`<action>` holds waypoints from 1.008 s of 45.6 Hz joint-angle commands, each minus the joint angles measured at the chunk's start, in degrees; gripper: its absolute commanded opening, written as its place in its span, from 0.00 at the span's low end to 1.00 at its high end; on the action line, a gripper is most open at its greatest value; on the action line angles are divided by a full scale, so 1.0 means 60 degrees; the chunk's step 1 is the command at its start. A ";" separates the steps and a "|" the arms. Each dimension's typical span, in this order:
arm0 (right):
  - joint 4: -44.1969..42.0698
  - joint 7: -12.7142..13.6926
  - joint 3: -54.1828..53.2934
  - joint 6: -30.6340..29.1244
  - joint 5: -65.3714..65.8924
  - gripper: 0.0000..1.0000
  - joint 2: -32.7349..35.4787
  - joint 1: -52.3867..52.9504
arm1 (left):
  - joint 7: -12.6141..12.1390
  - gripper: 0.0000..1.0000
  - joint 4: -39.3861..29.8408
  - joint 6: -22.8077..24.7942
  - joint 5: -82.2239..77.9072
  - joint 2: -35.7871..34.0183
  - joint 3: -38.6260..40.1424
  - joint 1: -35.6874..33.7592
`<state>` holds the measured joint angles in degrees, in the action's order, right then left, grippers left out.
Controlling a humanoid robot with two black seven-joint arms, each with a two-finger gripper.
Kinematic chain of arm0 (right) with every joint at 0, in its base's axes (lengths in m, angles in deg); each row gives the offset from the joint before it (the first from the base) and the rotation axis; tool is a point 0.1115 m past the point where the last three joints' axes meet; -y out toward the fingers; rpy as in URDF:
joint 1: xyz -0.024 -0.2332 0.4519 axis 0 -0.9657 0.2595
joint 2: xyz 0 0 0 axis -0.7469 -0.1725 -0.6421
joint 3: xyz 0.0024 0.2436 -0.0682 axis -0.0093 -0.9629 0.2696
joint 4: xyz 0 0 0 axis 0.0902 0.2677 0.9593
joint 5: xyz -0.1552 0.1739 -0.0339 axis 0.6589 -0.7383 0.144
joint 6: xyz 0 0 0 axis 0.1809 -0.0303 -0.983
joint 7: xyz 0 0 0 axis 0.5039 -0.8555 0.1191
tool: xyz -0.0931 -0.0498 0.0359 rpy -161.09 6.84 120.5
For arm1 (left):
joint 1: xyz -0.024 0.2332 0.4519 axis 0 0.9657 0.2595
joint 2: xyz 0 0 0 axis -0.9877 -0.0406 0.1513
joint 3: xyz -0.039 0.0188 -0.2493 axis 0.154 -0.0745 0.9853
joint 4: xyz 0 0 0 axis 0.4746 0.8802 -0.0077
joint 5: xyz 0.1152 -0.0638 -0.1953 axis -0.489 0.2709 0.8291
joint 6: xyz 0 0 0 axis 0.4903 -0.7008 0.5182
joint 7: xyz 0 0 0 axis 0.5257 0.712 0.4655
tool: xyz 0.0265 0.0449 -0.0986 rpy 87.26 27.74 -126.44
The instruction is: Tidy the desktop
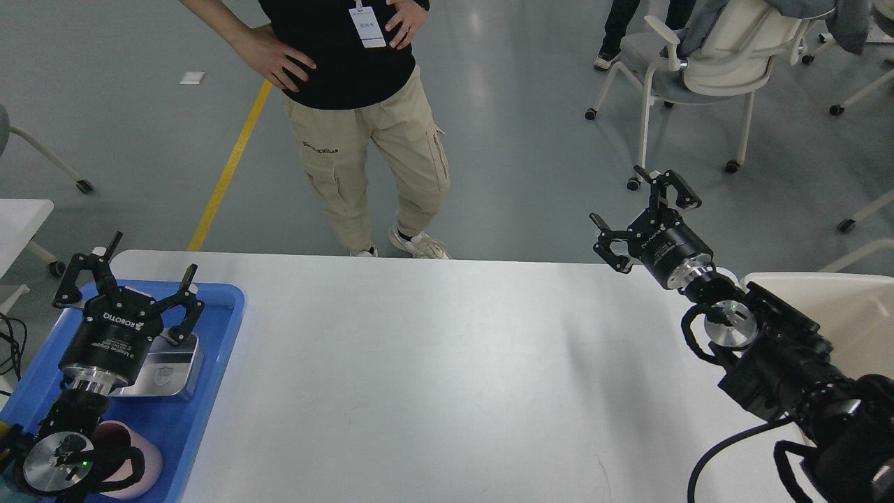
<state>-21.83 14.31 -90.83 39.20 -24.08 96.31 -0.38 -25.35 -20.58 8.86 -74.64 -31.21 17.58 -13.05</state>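
Note:
The desktop (447,363) is a wide white tabletop with rounded corners, and its surface between the two bins is bare. My left gripper (133,262) hangs open above the blue bin (216,342) at the left end, with nothing between its fingers. Under it in the bin lie a shiny metal tray (167,367) and a pink cup (143,454). My right gripper (639,209) stands open and empty over the desktop's far right corner, its arm reaching in from the lower right.
A cream-coloured bin (838,307) stands off the right end, mostly hidden by my right arm. A person (356,105) in khaki trousers stands just beyond the far edge. Wheeled chairs (705,63) sit on the floor at the back right.

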 commanded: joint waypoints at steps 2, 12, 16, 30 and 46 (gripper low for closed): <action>0.2136 -0.0011 -0.2099 -0.0043 0.0003 1.00 -0.0013 -0.1387 | 0.0036 0.98 0.0012 -0.0005 0.0000 0.0039 0.0009 0.0057; 0.4804 -0.0026 -0.3289 0.0016 0.0018 1.00 0.0031 -0.3526 | 0.0036 0.98 0.0012 -0.0005 0.0000 -0.0020 0.0038 0.0145; 0.4981 -0.0055 -0.3289 0.0016 0.0018 1.00 -0.0013 -0.3995 | 0.0022 0.98 0.0012 -0.0063 0.0000 -0.0034 0.0039 0.0247; 0.4586 -0.0026 -0.3084 0.0470 0.0267 1.00 -0.0013 -0.4362 | -0.0081 0.98 0.0509 -0.0064 0.0058 0.0068 0.0024 0.0248; 0.3853 -0.0026 -0.2864 0.0455 0.0267 1.00 -0.0013 -0.4333 | -0.0125 0.98 0.1506 -0.0078 0.0454 0.0669 -0.0005 -0.0177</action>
<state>2.01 14.15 -107.97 42.04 -22.48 96.23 -26.41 -25.92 -12.24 8.67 -72.57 -27.80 17.70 -12.93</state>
